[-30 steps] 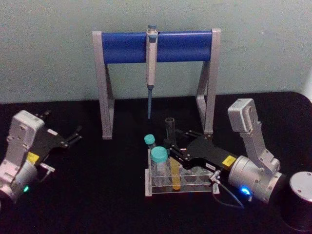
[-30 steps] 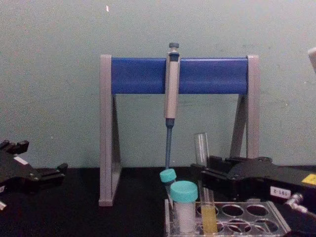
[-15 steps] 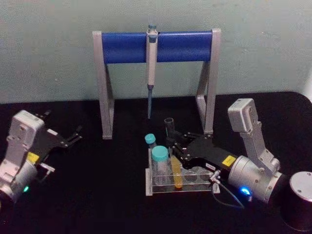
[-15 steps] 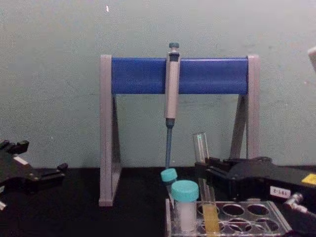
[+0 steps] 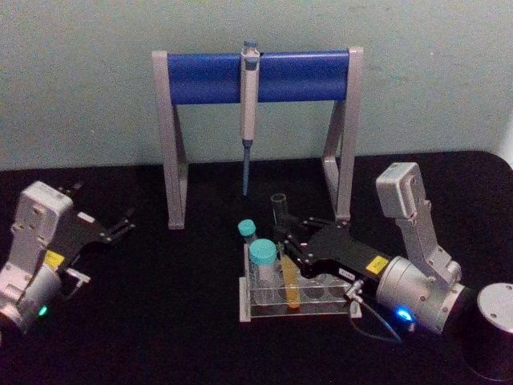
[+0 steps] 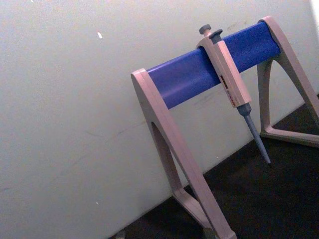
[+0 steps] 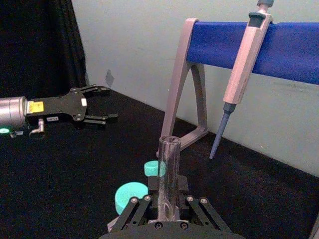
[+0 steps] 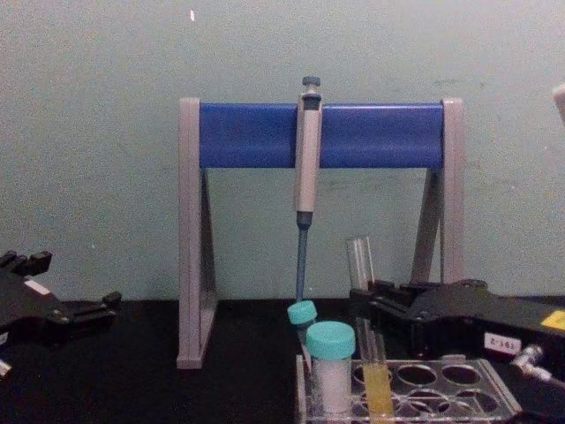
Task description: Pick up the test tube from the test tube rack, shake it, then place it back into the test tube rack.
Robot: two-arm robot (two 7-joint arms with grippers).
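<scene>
The test tube [image 5: 280,233] is a thin clear glass tube with yellow liquid at its bottom. It leans slightly, and its lower end sits in a hole of the test tube rack [image 5: 321,309]. My right gripper [image 5: 286,241] is shut on the tube's middle, just above the rack. The wrist view shows the test tube [image 7: 168,169] rising between that gripper's fingers [image 7: 135,208]. From the chest, the test tube [image 8: 362,265] and right gripper [image 8: 369,305] stand over the rack [image 8: 459,389]. My left gripper [image 5: 119,227] is parked open at the far left.
Two teal-capped vials [image 5: 262,255] stand in the rack's left holes, close to the tube. Behind it is the grey-and-blue pipette stand [image 5: 200,78] with a hanging pipette [image 5: 248,112]. A dark cylinder [image 5: 495,329] sits at the near right corner.
The test tube leans a little more, top toward the left, while its bottom stays in the rack. My right gripper has barely shifted. The left arm has not moved.
</scene>
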